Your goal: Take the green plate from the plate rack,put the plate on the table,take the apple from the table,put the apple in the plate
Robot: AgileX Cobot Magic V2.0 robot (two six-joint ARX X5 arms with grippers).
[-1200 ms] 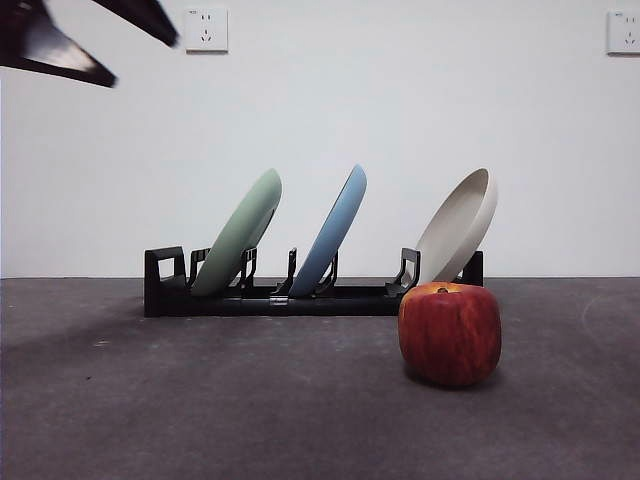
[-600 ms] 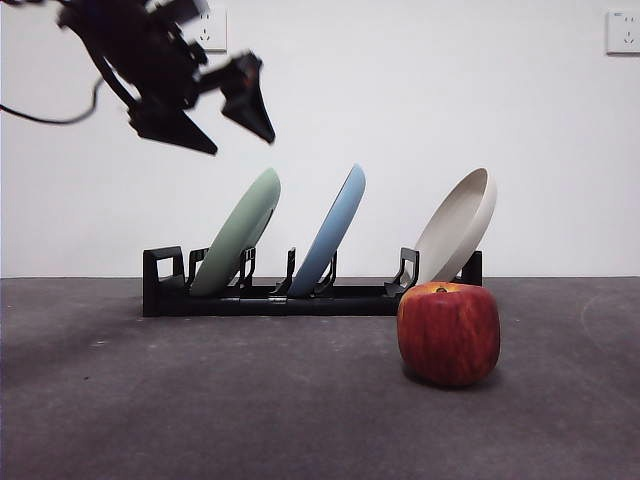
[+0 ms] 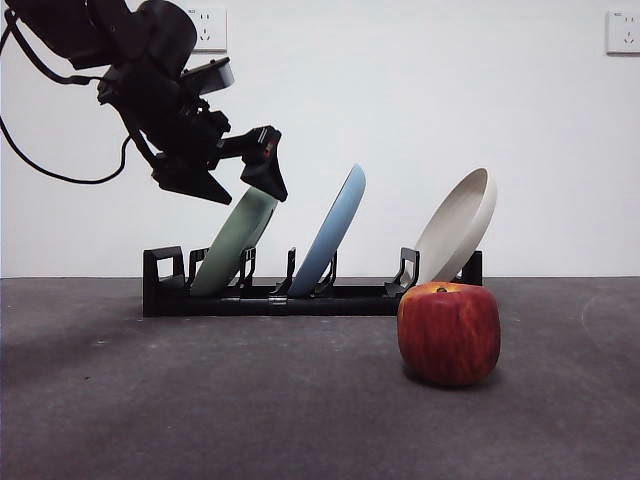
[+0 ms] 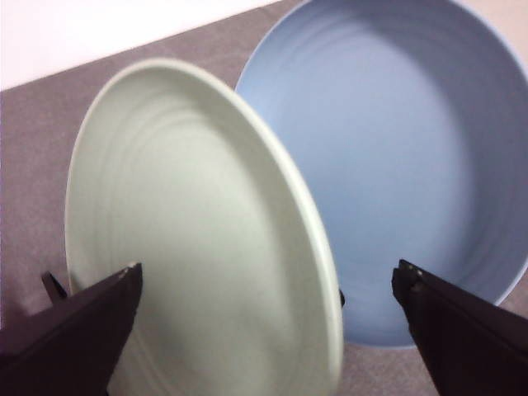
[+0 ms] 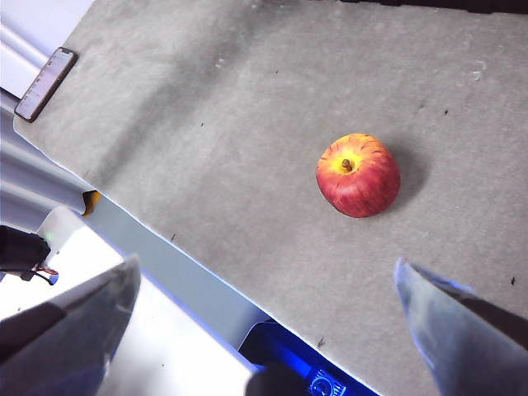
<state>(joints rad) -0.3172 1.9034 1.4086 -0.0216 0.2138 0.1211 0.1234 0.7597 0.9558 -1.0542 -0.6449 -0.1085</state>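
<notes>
Open gap between the green plate [image 3: 232,243] and the light blue plate [image 3: 330,232], both rack-held.

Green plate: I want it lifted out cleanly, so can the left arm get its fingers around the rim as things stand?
Probably yes. The left gripper is open just above the green plate, straddling its top rim, and the light blue plate stands apart in the next slot, so a gap is free.

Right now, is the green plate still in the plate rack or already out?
In the plate rack. The green plate leans in its slot; the open left gripper straddles its top rim.
</notes>
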